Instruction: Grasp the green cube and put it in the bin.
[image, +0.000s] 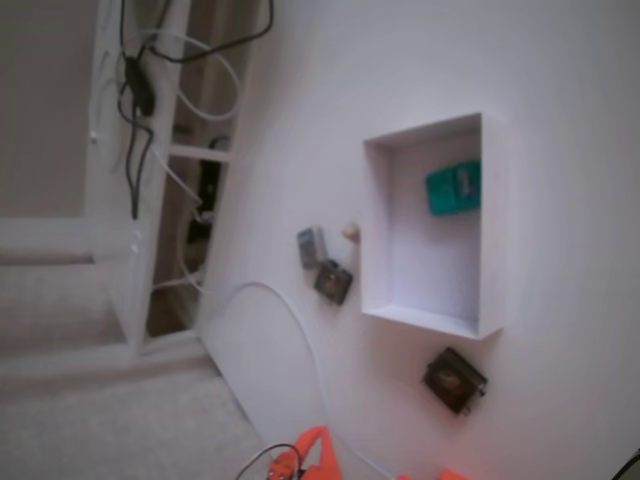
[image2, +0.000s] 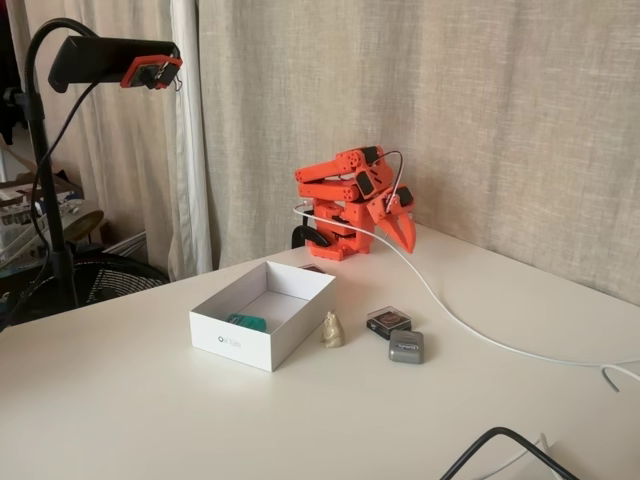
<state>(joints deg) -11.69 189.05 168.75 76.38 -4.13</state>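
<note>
Lying on the floor of the bin (image: 490, 240), the green cube (image: 452, 187) sits toward one end, close to a wall; in a fixed view it shows as a teal sliver (image2: 246, 322) just over the near rim of the bin (image2: 232, 338). Judged from that, the placing part of the task looks done, since the cube rests flat inside and nothing touches it.

The arm (image2: 348, 205) is folded back on its base at the far side of the tabletop (image2: 150, 420), well apart from the bin. Its gripper (image2: 402, 228) points downward and holds nothing; the fingers look close together, but whether they are fully closed I cannot tell at this size. That tucked pose reads as a rest posture, keeping the arm clear of the cube and the things around the bin.

Outside the bin lie the distractors: a dark block (image2: 387, 321) touching or just beside a grey block (image2: 406, 346), and a small tan figure (image2: 332, 329) just beside the bin's wall. Another dark block (image: 455, 380) lies on the tabletop beyond the bin's other end. A white cable (image2: 470, 325) runs from the arm across the tabletop, passing near the blocks without touching the bin.
</note>
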